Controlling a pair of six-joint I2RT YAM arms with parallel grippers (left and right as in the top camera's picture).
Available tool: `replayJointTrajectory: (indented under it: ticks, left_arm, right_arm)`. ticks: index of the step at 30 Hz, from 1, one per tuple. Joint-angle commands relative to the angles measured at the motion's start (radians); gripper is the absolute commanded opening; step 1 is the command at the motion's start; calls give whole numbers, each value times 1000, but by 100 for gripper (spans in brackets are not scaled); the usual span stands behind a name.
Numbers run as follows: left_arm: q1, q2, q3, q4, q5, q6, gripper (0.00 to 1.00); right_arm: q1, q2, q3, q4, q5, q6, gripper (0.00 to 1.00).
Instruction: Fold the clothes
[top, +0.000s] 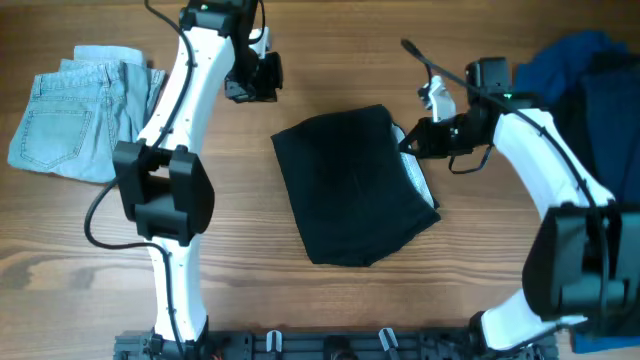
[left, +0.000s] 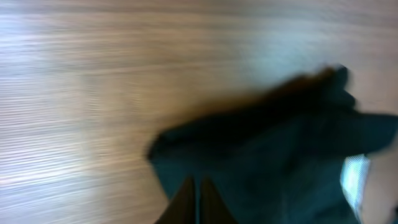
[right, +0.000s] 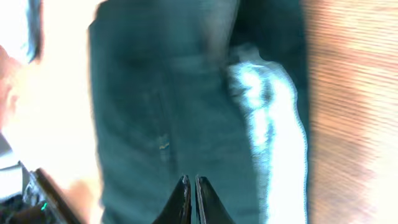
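The black shorts (top: 355, 185) lie folded into a rough rectangle at the table's middle, with the pale grey waistband (top: 420, 178) showing along their right edge. My left gripper (top: 258, 82) hovers above bare wood up and left of them; in the blurred left wrist view its fingers (left: 198, 194) are pressed together, with black cloth (left: 273, 155) below. My right gripper (top: 412, 140) is at the shorts' upper right corner. Its fingers (right: 191, 188) are closed over the black fabric (right: 155, 112), beside the grey waistband (right: 273, 118), with nothing visibly pinched.
Folded light-blue denim shorts (top: 70, 115) lie at the far left. A heap of royal-blue and dark navy garments (top: 590, 85) sits at the far right. A black rail (top: 330, 345) runs along the front edge.
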Motion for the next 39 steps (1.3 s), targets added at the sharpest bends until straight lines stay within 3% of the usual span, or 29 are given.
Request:
replayJointTrajectory:
  ticks: [1, 5, 11, 15, 18, 24, 27, 39]
  left_arm:
    - [-62, 17, 18, -4, 161, 145, 4]
    - [-141, 71, 12, 6, 212, 233, 4]
    - [-181, 184, 12, 55, 283, 235, 4]
    - [-181, 250, 12, 142, 284, 235, 4]
    - [-181, 287, 12, 203, 220, 235, 4]
    - [-181, 186, 42, 219, 220, 235, 4]
    - [-191, 94, 48, 211, 221, 235, 12]
    - [-332, 168, 30, 249, 200, 239, 9]
  right_arm:
    - [74, -11, -5, -45, -19, 11, 4]
    - [99, -9, -144, -38, 158, 177, 4]
    - [98, -8, -283, -7, 313, 406, 4]
    - [98, -8, -384, 104, 388, 546, 4]
    - [98, -7, -503, 286, 388, 621, 4]
    - [98, -7, -478, 289, 405, 604, 4]
    - [97, -7, -467, 265, 405, 603, 4]
    - [79, -7, -468, 191, 439, 618, 4]
